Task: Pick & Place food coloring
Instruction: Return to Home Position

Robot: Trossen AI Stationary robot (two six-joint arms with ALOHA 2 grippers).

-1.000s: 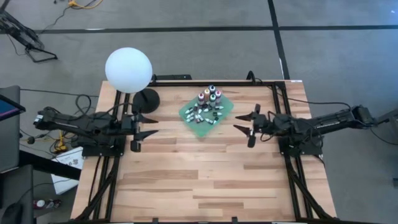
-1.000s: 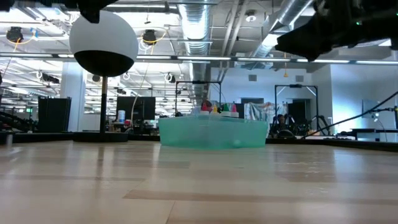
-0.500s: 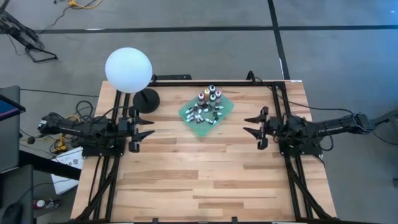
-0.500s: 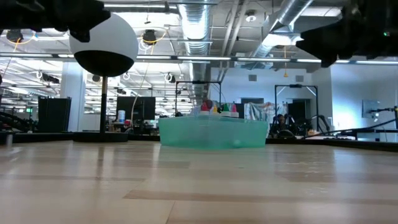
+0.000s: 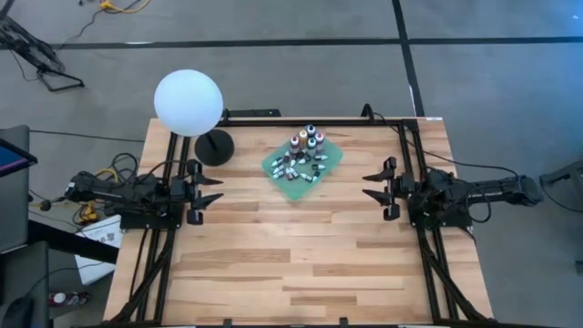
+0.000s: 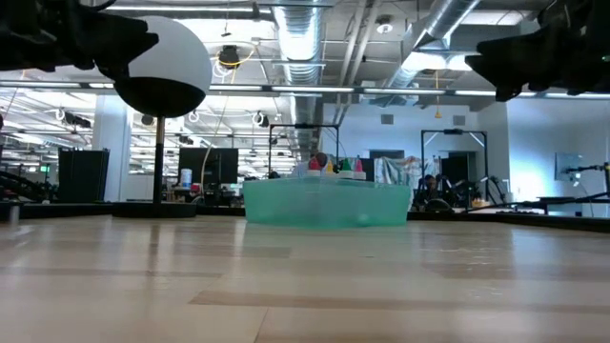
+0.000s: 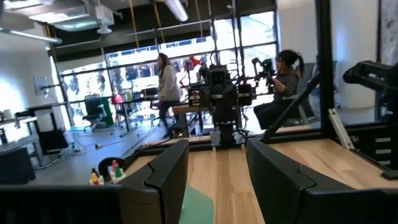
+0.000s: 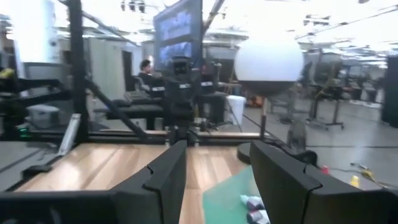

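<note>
Table (image 5: 291,264): light wood planks, black frame rails along left and right sides.
Globe lamp (image 5: 189,103): white sphere on a round black base, far-left corner.
Left gripper (image 5: 215,190): over the left side at mid-depth, pointing right, fingers apart, empty.
Right gripper (image 5: 367,185): over the right side at mid-depth, pointing left, fingers spread, empty.
Green bin (image 5: 275,166): far centre, between the grippers, touching neither.
Food coloring (image 5: 305,155): small bottles heaped inside the bin, some upright at its far side, others lying.
</note>
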